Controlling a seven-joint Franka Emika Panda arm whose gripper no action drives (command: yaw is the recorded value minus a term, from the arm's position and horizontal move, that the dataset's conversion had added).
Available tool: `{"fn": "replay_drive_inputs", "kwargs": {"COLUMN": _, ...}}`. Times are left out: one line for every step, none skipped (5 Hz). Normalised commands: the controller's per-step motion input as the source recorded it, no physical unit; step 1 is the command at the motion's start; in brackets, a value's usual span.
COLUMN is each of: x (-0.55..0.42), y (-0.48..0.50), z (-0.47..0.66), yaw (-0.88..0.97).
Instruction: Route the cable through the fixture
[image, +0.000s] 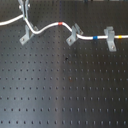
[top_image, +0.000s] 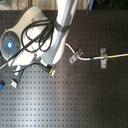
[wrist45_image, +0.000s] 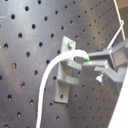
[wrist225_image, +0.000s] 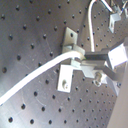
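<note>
The arm's white, rounded body fills the upper part of the second exterior view, wrapped in black hoses and reaching down over the black perforated tabletop (top_image: 75, 105) toward the tabletop's far edge as the first exterior view shows it. In the first exterior view the gripper (image: 23, 11) descends from the top edge and stands directly over the fixture (image: 26, 34), a small grey metal clip-stand with a forked top and splayed legs. In both wrist views the gripper's dark, blocky fingers (wrist45_image: 107, 59) are pressed onto the cable (wrist45_image: 50, 75), pinching it right at the fixture's top, with a small green spot at the pinch point. The cable is a thin, smooth white cord; in the first exterior view it curves from the fixture past a red band (image: 60, 23), through a narrower leaning grey clip (image: 74, 35), past a blue band (image: 96, 36), then through an upright grey bracket (image: 110, 39) and past a yellow band (image: 119, 36). The tabletop is matte black with a regular grid of holes.
</note>
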Motion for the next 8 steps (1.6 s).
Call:
{"fn": "replay_drive_inputs", "kwargs": {"x": -0.273, "y": -0.247, "z": 0.07, "yaw": -0.38}}
{"fn": "replay_drive_inputs", "kwargs": {"x": -0.224, "y": -0.153, "z": 0.07, "yaw": -0.36}}
{"fn": "replay_drive_inputs", "kwargs": {"x": 0.0, "y": 0.0, "z": 0.01, "yaw": 0.01}}
{"fn": "replay_drive_inputs", "kwargs": {"x": -0.005, "y": 0.013, "z": 0.08, "yaw": 0.32}}
{"fn": "replay_drive_inputs", "kwargs": {"x": -0.036, "y": -0.014, "z": 0.02, "yaw": 0.0}}
{"fn": "replay_drive_inputs", "kwargs": {"x": -0.105, "y": -0.011, "z": 0.16, "yaw": 0.36}}
{"fn": "replay_drive_inputs", "kwargs": {"x": 0.012, "y": 0.003, "z": 0.0, "yaw": 0.0}}
{"fn": "replay_drive_inputs", "kwargs": {"x": 0.074, "y": 0.042, "z": 0.09, "yaw": 0.35}}
